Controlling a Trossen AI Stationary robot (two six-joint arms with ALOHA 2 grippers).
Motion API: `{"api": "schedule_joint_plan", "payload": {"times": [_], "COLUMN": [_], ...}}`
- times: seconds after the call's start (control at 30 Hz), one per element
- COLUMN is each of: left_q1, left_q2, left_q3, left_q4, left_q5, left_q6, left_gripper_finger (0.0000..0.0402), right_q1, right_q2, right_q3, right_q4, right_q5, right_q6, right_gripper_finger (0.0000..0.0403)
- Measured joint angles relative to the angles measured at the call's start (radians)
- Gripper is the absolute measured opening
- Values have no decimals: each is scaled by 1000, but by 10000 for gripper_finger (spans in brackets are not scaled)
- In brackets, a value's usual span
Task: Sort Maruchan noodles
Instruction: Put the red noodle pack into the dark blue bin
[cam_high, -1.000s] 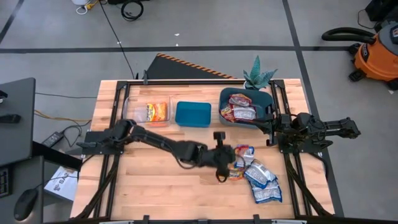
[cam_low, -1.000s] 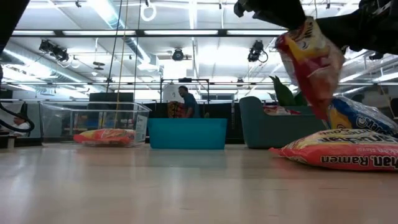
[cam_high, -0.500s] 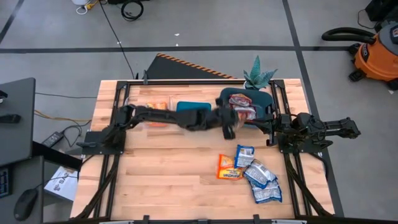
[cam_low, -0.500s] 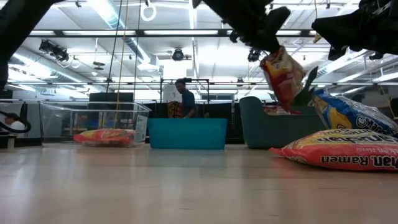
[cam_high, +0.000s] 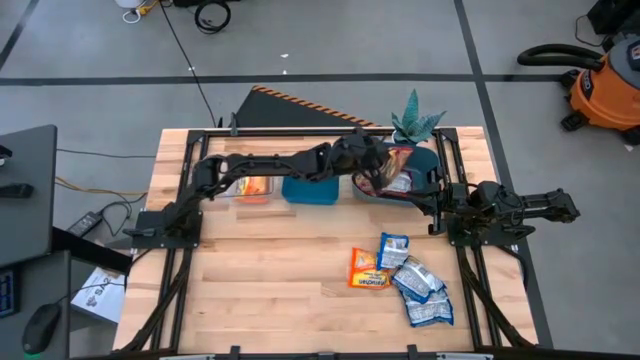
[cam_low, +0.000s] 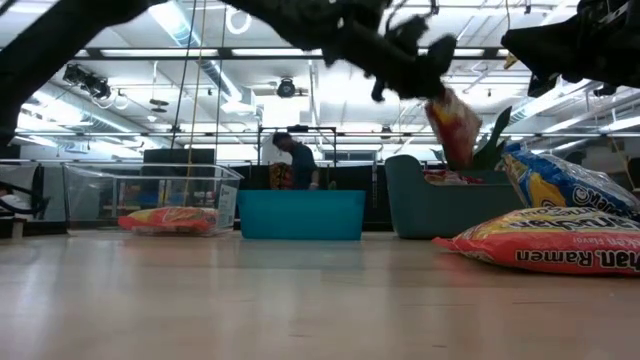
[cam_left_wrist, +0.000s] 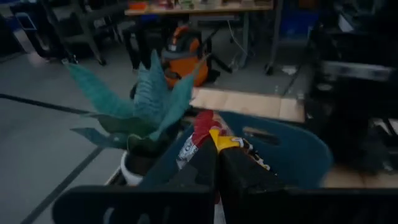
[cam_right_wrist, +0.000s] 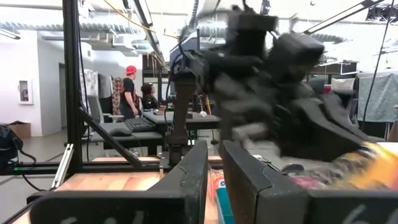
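1. A wooden worktop (cam_high: 260, 280) is seen from above, with a dark arm mounted at each side.
2. The left arm is stretched across the far side of the worktop, and its left claw (cam_high: 385, 172) is held above the dark teal bin (cam_high: 432, 162) at the far right.
3. A red-and-yellow noodle packet (cam_low: 452, 125) is pinched between the fingers of the left claw; in the low view it is seen hanging down, just above the teal bin's rim.
4. In the left wrist view, the same packet is seen clamped between the two dark fingers (cam_left_wrist: 239, 171), with the teal bin and a teal potted plant (cam_left_wrist: 146, 102) beyond it.
5. Red-and-silver packets (cam_high: 405, 182) are already lying inside the teal bin.
6. A blue bin (cam_high: 311, 185) is placed in the middle of the far row, and a clear bin (cam_high: 212, 180) to its left, in which orange packets (cam_high: 255, 187) are held.
7. On the near right of the worktop, a loose cluster is left: one orange packet (cam_high: 367, 270) beside several blue-and-white packets (cam_high: 418, 285), some overlapping.
8. The right arm is folded at the right edge of the worktop; the fingers of the right claw (cam_right_wrist: 214, 168) are seen pressed nearly together, with nothing between them.
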Motion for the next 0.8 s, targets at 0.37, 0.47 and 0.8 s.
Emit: {"api": "schedule_joint_plan", "payload": {"times": [0.37,0.47,0.8], "left_q1": [73,88,84], "left_q2": [85,85,83], "left_q3": [-2,-2,-2], "left_q4": [-85,-149,-267], "left_q5": [43,103,130], "left_q6": [-13,-12,89], "left_gripper_finger": [11,11,70], "right_q1": [0,0,0], "right_q2": [0,0,0], "right_q3": [0,0,0], "right_q4": [0,0,0], "right_q5": [0,0,0], "right_q6": [0,0,0], "right_gripper_finger": [55,55,55]}}
